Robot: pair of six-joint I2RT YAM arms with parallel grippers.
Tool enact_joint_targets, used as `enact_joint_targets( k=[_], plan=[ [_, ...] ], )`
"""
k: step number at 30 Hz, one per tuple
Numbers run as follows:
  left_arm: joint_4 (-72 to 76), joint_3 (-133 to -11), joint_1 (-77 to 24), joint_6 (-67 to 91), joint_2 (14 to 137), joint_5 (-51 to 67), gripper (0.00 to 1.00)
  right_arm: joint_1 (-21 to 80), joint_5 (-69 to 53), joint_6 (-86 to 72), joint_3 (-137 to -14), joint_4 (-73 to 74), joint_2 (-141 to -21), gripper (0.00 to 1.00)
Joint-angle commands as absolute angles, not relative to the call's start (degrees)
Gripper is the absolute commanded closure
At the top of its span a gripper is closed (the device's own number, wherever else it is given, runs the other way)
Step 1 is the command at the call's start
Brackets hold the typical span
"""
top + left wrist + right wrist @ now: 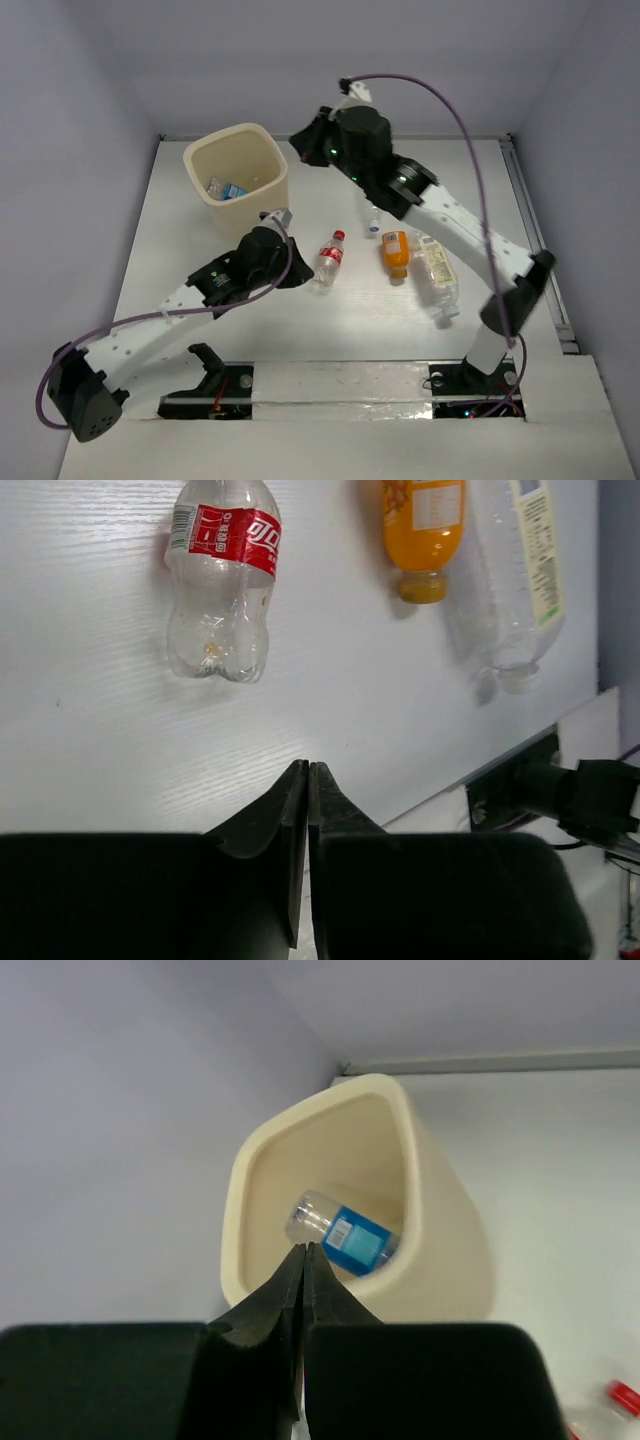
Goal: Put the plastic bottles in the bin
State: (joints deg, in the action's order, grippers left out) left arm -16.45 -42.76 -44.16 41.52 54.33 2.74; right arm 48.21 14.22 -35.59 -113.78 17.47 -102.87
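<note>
The cream-beige bin [200, 152] stands at the back left with a blue-labelled bottle [228, 188] lying inside; the right wrist view shows the bin [455, 1260] and that bottle [350, 1241]. A red-labelled bottle [330, 258], an orange bottle [396, 252], a squarish clear bottle [436, 270] and a small blue-capped bottle [372, 222] lie on the table. My left gripper [303, 277] is shut and empty, just left of the red-labelled bottle [220, 580]. My right gripper [300, 140] is shut and empty, raised just right of the bin's mouth.
The white table [300, 320] ends at a grey back wall and side walls. A metal rail [535, 230] runs along the right edge. The arm bases and cables sit at the near edge. The left wrist view shows the orange bottle [425, 530] and the clear bottle [520, 570].
</note>
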Motion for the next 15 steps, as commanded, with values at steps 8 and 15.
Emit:
enact_joint_targets(
  k=[8,15],
  plan=[
    [-15.99,-56.24,-48.96,34.98,74.85,-13.44,0.37,39.55,13.01,-34.19,-65.88,21.16,-65.85,1.0],
    [-15.47,-61.6,-48.96,32.7,86.21,-15.9,0.25,38.14,15.55,-34.81,-53.88,25.92,-54.32,0.87]
  ],
)
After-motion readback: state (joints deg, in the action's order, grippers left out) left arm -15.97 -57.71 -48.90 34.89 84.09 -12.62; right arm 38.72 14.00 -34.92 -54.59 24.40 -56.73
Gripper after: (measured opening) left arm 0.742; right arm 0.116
